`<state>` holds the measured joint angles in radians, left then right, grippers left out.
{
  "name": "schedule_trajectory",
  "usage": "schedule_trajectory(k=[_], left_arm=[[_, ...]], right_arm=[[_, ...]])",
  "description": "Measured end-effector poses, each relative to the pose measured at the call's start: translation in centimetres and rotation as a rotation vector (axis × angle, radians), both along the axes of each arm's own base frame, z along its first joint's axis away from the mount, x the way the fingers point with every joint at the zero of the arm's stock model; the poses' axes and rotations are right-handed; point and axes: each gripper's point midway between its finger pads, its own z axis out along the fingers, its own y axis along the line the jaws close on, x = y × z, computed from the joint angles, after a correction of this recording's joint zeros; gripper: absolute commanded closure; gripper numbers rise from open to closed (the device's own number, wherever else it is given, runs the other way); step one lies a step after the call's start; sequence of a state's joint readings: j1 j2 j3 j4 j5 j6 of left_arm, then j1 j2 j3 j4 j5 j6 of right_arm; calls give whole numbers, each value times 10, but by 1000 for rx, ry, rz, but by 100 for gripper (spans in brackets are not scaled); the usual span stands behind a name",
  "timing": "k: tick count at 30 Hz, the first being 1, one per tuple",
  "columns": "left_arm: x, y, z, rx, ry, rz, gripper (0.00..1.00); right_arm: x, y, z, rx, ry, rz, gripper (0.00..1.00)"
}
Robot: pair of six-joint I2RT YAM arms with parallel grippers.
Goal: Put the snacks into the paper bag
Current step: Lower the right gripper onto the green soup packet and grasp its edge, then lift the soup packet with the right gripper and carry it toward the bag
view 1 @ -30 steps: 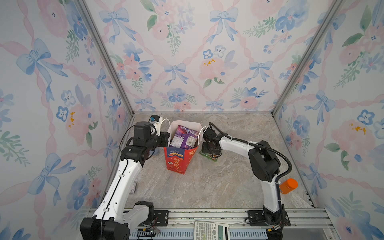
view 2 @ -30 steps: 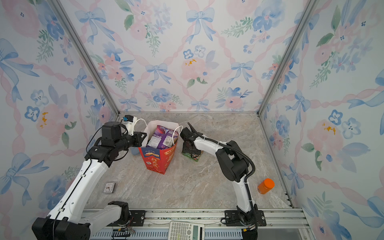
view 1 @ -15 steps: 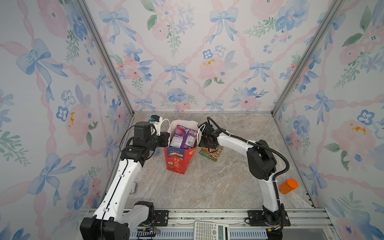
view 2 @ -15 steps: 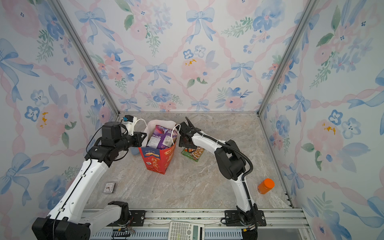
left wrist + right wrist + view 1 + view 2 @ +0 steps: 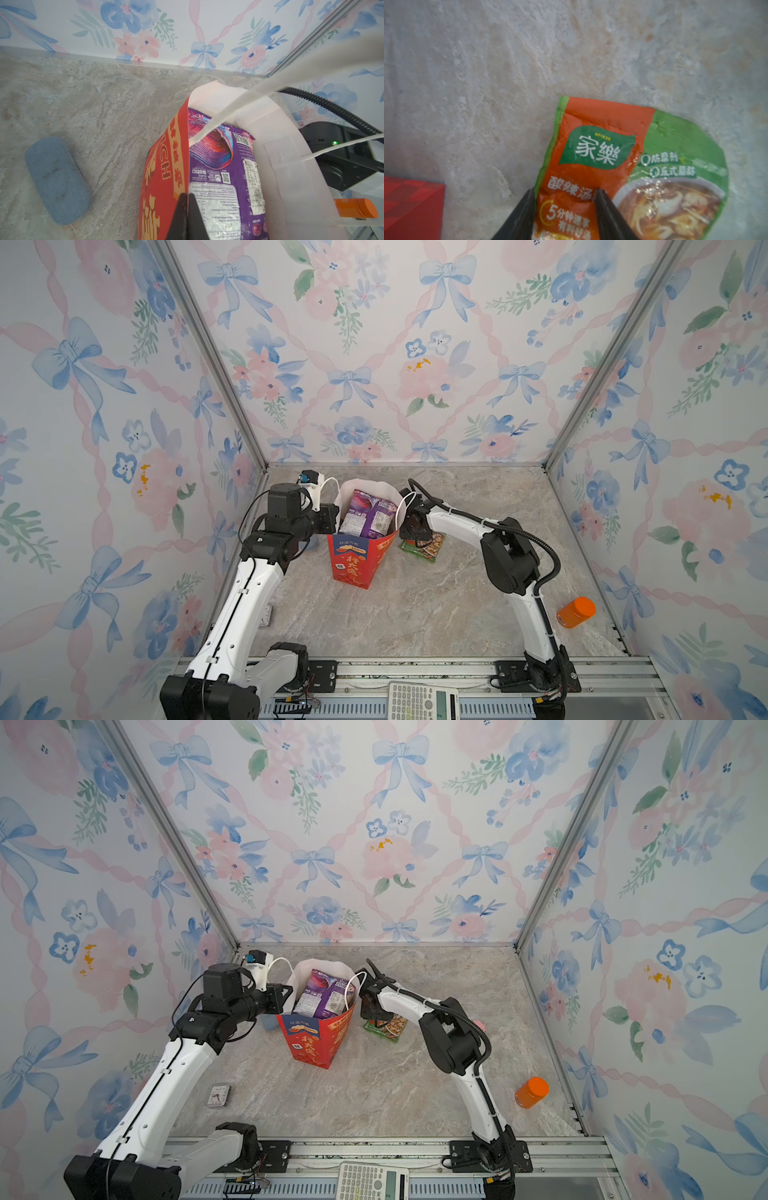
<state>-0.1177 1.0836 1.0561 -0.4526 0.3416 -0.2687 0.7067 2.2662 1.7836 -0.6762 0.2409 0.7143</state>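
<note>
Paper bag (image 5: 356, 562) upright on the tabletop (image 5: 415, 614), mouth open; purple packet (image 5: 368, 514) stands inside it. Left fingers (image 5: 180, 216) closed tight, pinching the bag's red side wall at the rim. Green-orange packet (image 5: 591, 145) lies flat on the tabletop just beside the bag, on its right in both top views. Right fingers (image 5: 525, 212) part open, astride the packet's orange side; packet not lifted. Orange bottle (image 5: 575, 612) well apart, near the right wall
</note>
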Motion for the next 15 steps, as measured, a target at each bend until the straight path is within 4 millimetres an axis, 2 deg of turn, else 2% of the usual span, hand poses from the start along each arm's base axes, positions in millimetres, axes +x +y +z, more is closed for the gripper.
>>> schedule_trajectory(k=[4,6,10,15], left_arm=[[-1,-2,1,-8,-1,-11,100],[-1,-3,1,-15,1,-16,100],[-2,-7,3,-36,3,-32,100],[-1,-12,3,-69,14,-42,100]], right_arm=[[-2,-6,0,10,-12,-12,85],[-5,-12,0,19,-14,-23,92],[-14,-28,1,37,-10,-43,100],[-25,-59,3,32,15,-80,100]])
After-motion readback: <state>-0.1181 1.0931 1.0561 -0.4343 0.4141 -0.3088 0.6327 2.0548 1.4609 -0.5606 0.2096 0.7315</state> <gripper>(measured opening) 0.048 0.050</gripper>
